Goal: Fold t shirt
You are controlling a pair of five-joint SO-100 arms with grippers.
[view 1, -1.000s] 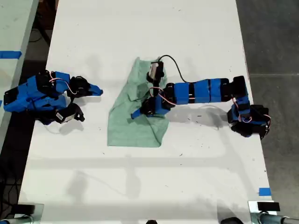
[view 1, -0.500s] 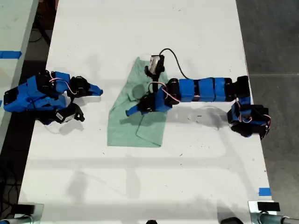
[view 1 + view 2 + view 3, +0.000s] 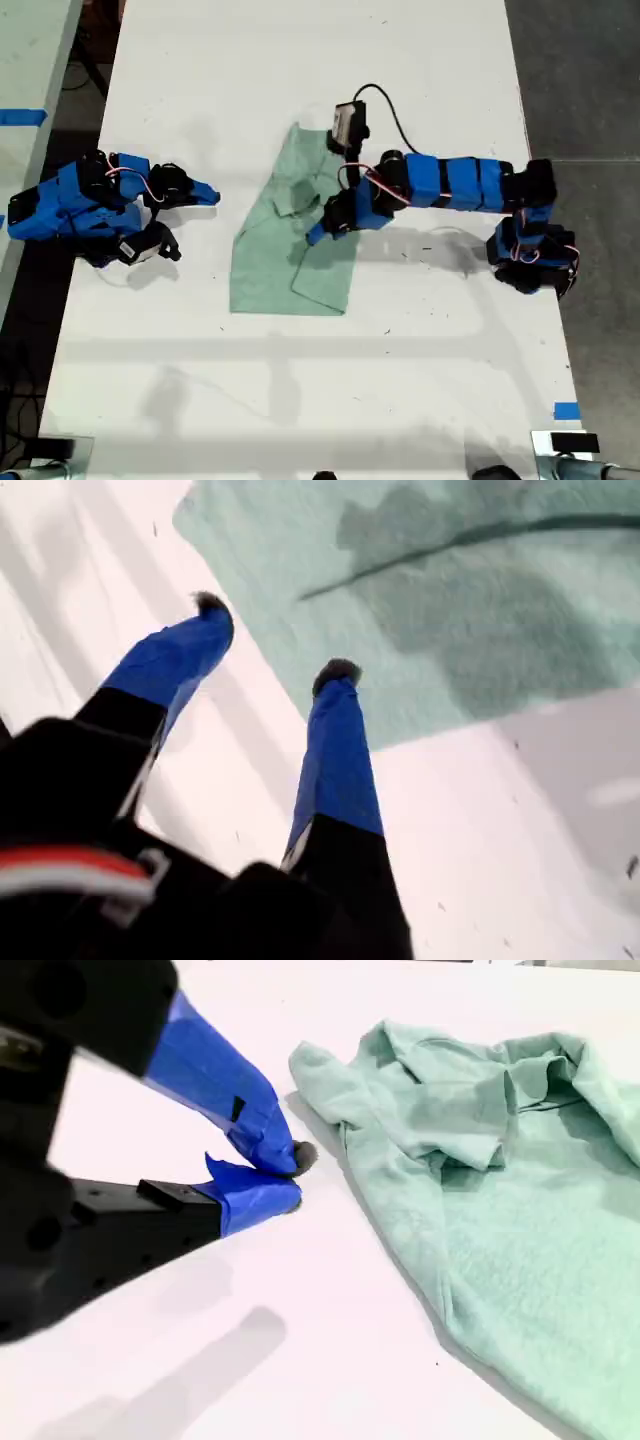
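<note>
The pale mint-green t shirt (image 3: 268, 268) lies crumpled and partly folded in the middle of the white table (image 3: 300, 80). My first gripper (image 3: 315, 236) hangs open just above the shirt's edge nearest the exterior view's right, with nothing between its blue fingers (image 3: 335, 750). The first wrist view shows that gripper (image 3: 274, 638) over the border between the shirt (image 3: 450, 600) and bare table. My second gripper (image 3: 210, 195) rests at the exterior view's left, apart from the cloth. It is shut (image 3: 295, 1175) on nothing, and the t shirt (image 3: 500, 1210) lies beyond its tips.
The first arm (image 3: 450, 185) reaches in from its base (image 3: 530, 255) at the exterior view's right edge of the table. A black cable (image 3: 385, 110) loops above its wrist camera. Blue tape (image 3: 565, 410) marks the near right corner in the exterior view. Dark floor borders both sides.
My first gripper carried a flap of the shirt toward the exterior view's left, let it go, and drew back to the right. The shirt now lies narrower. The second arm has not moved.
</note>
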